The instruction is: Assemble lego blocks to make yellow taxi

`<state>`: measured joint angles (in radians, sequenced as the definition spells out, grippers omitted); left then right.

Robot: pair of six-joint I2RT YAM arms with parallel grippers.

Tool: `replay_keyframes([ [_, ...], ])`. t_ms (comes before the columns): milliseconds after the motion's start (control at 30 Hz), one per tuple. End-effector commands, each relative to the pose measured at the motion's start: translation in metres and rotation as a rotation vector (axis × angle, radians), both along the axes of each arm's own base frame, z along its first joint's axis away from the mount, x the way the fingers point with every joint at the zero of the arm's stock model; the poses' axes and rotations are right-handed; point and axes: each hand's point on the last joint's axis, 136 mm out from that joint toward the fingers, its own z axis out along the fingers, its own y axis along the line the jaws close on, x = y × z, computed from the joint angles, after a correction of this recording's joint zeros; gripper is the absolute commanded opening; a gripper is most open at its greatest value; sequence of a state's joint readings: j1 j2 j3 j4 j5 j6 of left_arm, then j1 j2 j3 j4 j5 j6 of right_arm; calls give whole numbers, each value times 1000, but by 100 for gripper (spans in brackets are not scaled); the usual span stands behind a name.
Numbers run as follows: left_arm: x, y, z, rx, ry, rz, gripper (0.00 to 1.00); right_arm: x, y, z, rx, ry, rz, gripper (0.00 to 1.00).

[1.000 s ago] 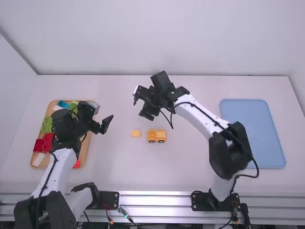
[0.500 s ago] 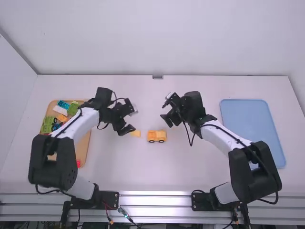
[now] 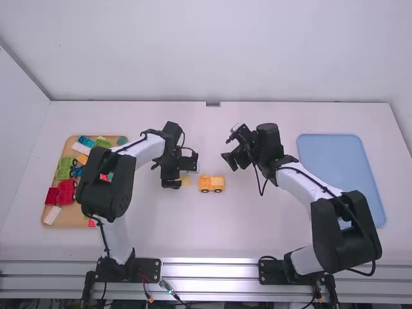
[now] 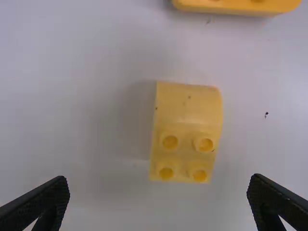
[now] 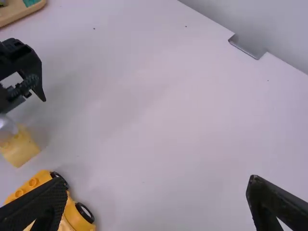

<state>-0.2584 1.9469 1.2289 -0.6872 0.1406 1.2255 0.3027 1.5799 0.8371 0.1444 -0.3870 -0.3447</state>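
My left gripper (image 3: 172,184) hangs over the small yellow block (image 3: 185,181) left of the table's middle. In the left wrist view the yellow block (image 4: 185,132), with studs at one end and a curved other end, lies between and beyond the spread fingers of my left gripper (image 4: 158,187). Just right of it stands the yellow car base (image 3: 211,184) on wheels. My right gripper (image 3: 229,161) is above the table, up and to the right of the car base. In the right wrist view, my right gripper (image 5: 158,187) is open and holds nothing; the car base (image 5: 72,211) shows beside one finger.
At the left, a wooden tray (image 3: 78,220) holds several coloured blocks: red, green, blue and white ones, partly under the left arm. A blue tray (image 3: 341,174) lies at the right. The table's back edge (image 3: 290,102) meets a white wall.
My left gripper has moved right from the wooden tray to over the small yellow block. My right gripper has moved right, away from above the car base, then stayed almost still. Both yellow pieces have stayed put.
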Motion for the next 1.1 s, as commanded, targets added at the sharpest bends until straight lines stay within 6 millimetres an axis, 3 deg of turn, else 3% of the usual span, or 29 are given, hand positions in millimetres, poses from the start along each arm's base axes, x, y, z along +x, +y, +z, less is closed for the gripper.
replay_keyframes([
  [0, -6, -3, -4, -9, 3, -95, 99, -2, 0, 10, 16, -20, 3, 99],
  [400, -15, -30, -4, -153, 31, -76, 99, -1, 0, 12, 18, -27, 3, 99],
  [767, -12, -22, -18, -103, 53, 29, 99, -1, 0, 11, 17, -24, 2, 99],
  [1067, -11, -23, -19, -106, 51, 18, 90, -2, 1, 11, 17, -24, 4, 99],
])
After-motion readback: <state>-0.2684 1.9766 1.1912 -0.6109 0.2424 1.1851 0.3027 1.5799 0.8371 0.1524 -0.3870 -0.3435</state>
